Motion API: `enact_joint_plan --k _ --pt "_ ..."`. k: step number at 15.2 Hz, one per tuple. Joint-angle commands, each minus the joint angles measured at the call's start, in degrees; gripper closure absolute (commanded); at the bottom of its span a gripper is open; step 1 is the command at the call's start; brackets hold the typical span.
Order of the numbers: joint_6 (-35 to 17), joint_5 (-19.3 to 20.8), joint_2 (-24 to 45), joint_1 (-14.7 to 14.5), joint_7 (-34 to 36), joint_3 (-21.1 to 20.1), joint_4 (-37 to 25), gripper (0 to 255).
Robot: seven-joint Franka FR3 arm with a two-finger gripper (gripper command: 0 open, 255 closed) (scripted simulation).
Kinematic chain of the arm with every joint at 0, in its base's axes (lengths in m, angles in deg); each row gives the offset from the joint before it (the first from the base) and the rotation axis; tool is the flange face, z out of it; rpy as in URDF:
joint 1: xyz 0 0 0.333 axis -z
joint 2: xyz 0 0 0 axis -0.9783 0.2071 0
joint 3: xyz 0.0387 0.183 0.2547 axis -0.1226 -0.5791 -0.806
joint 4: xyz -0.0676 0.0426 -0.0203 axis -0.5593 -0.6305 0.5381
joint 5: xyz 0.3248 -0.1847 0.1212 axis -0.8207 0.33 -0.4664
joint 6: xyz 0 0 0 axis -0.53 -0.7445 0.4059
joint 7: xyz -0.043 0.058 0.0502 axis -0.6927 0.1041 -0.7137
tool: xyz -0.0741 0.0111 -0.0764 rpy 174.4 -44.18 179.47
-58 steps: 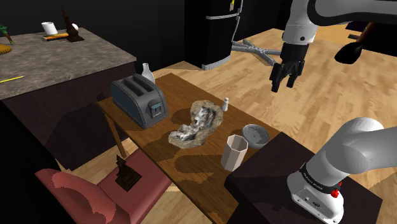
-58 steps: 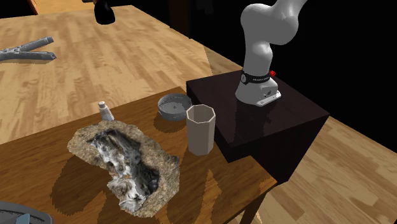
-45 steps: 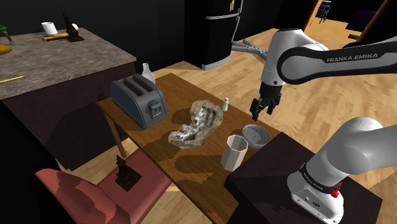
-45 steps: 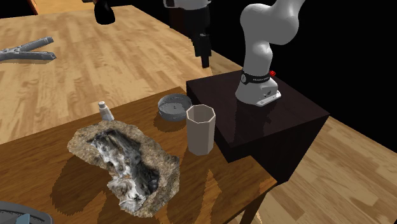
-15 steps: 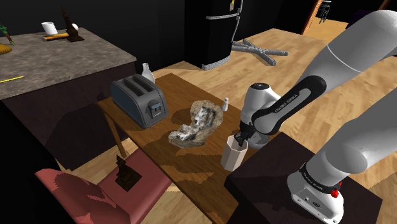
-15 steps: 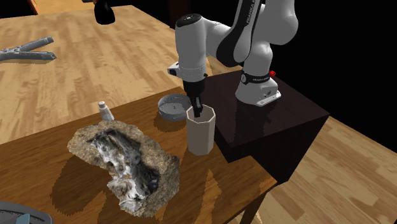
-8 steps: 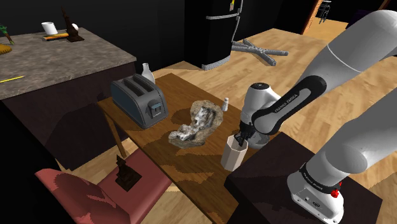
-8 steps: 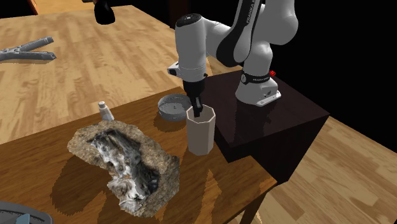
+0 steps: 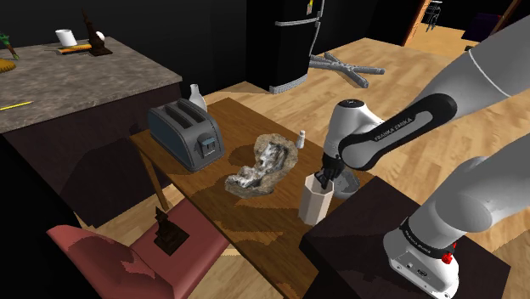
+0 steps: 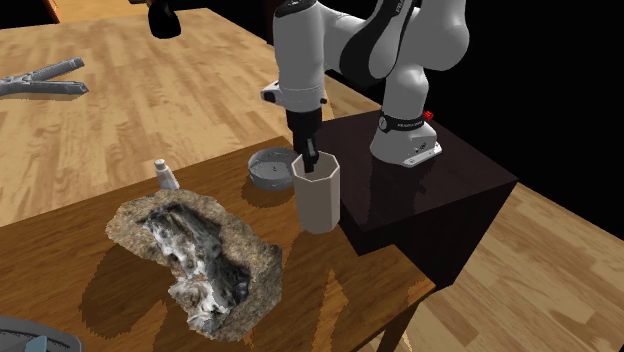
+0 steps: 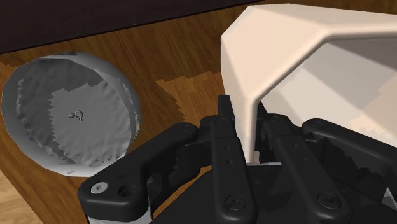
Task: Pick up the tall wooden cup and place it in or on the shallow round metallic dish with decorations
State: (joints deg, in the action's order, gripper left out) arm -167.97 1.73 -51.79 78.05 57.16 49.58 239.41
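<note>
In the second exterior view the pale faceted cup (image 10: 319,200) covers the near right part of the grey round dish (image 10: 265,168). The gripper (image 10: 311,161) has one fingertip sunk inside the cup, hidden by its wall. The white arm (image 10: 345,45) is cut off by that view's top edge. A grey object (image 10: 15,338) at that view's lower left corner is cut off, with too little showing to name it.

In the wrist view the cup runs past the picture's edge, and the small mark (image 11: 77,115) at the dish's centre is too small to identify.
</note>
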Motion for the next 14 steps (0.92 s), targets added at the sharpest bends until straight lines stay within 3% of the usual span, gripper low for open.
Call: enact_joint_plan --k 1,14 --pt "2.3 -0.4 -2.2 -0.3 -0.3 0.3 -0.1 255" --pt "17.2 -0.7 -13.7 -1.1 -1.0 1.9 -3.5 255"
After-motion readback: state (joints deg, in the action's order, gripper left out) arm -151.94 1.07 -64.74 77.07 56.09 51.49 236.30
